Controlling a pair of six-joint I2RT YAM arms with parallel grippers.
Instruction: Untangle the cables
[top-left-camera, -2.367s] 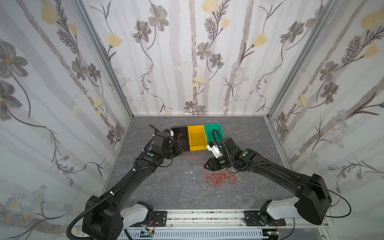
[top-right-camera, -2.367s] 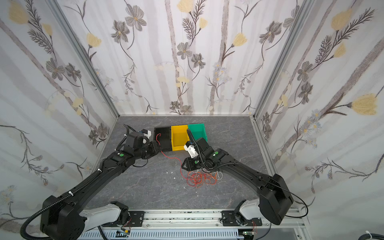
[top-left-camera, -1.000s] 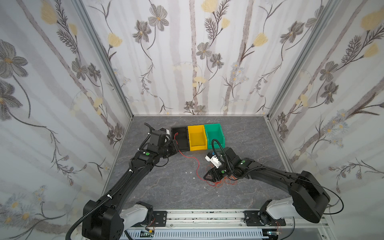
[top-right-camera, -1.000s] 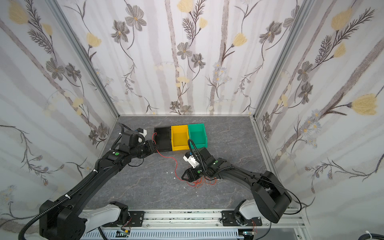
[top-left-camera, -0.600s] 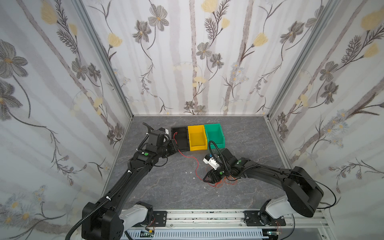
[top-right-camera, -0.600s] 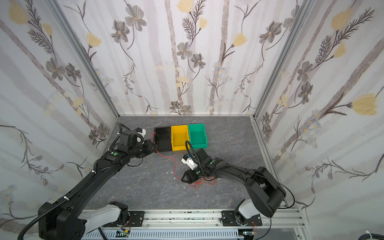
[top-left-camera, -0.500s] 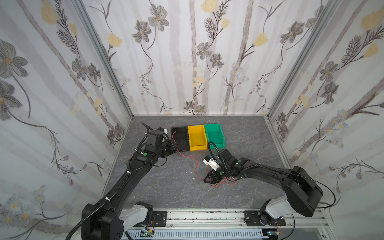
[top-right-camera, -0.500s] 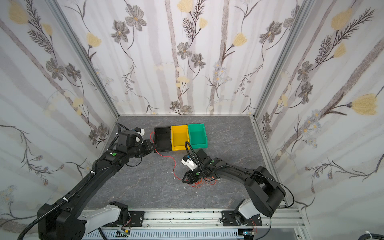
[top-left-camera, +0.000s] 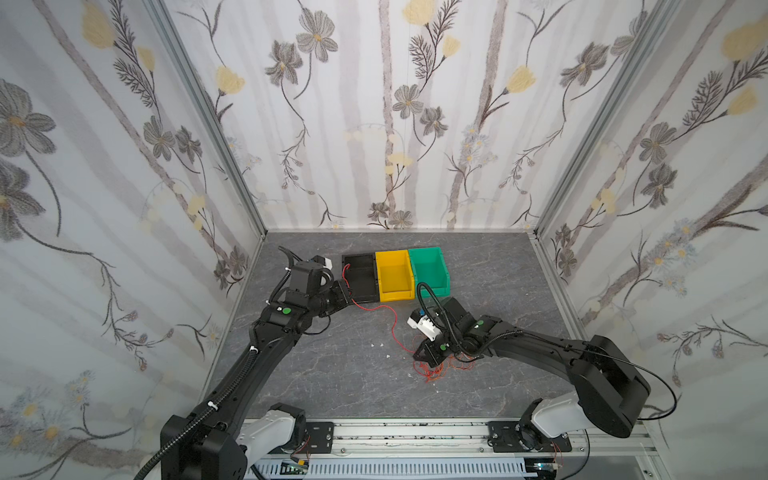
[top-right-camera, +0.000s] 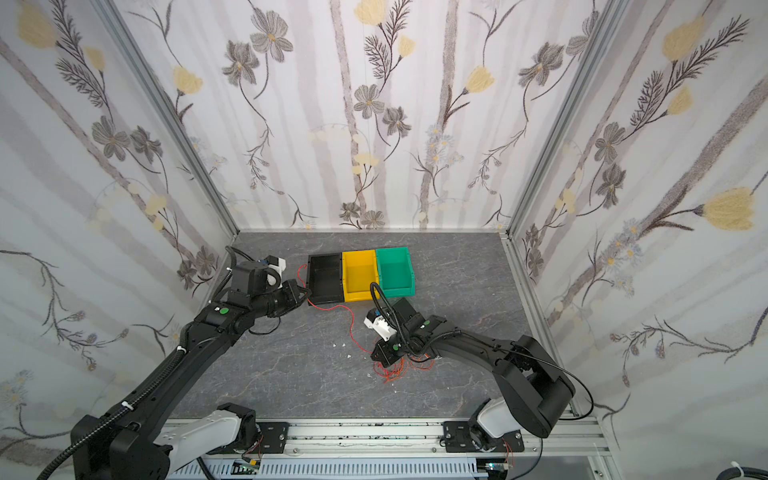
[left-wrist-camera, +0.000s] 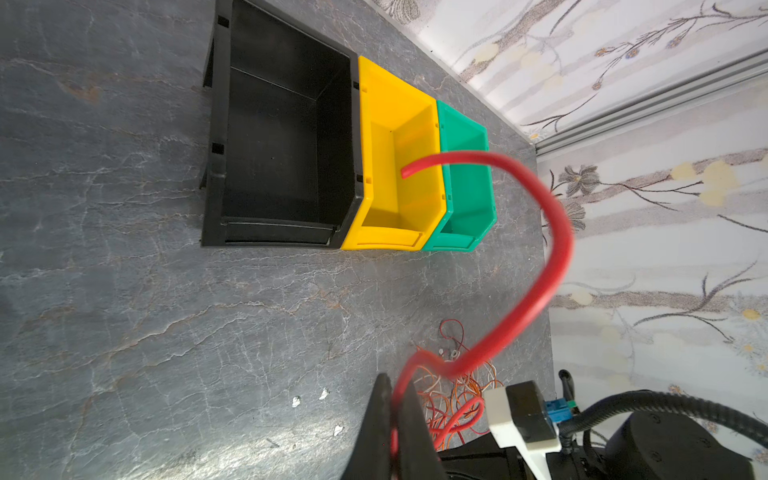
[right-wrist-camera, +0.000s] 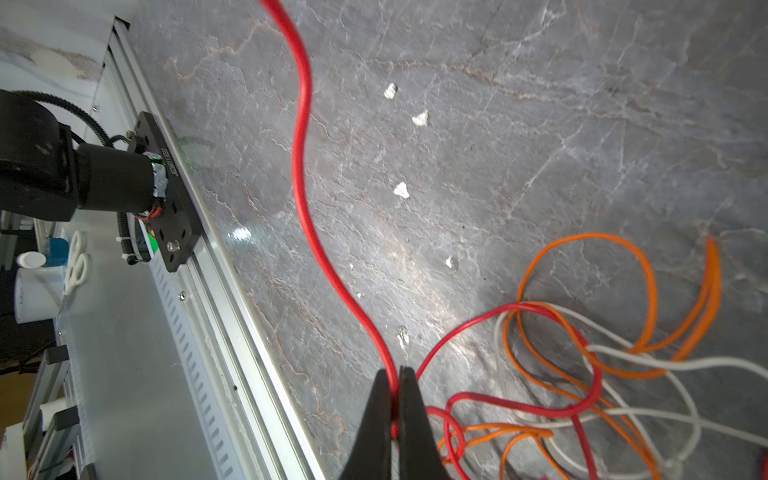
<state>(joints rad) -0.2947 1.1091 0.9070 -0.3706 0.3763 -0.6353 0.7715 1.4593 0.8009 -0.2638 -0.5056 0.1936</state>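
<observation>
Can only make out the grips from the wrist views: right fingers (right-wrist-camera: 376, 411) pinched tight on a red cable (right-wrist-camera: 297, 158) at the edge of the red-orange-white tangle (right-wrist-camera: 594, 361), left fingers (left-wrist-camera: 376, 419) clamping the same cable near the black bin (top-left-camera: 360, 274). All sitting on a grey marbled tabletop (top-left-camera: 332, 374), floral wallpaper (top-left-camera: 395, 124) all round.

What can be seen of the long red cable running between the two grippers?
The red cable is thin, smooth and plastic-looking. The left gripper is shut on it near one end; a short free tail curls up beyond. It snakes slack over the grey table to the right gripper, also shut on it, beside the tangle.
</observation>
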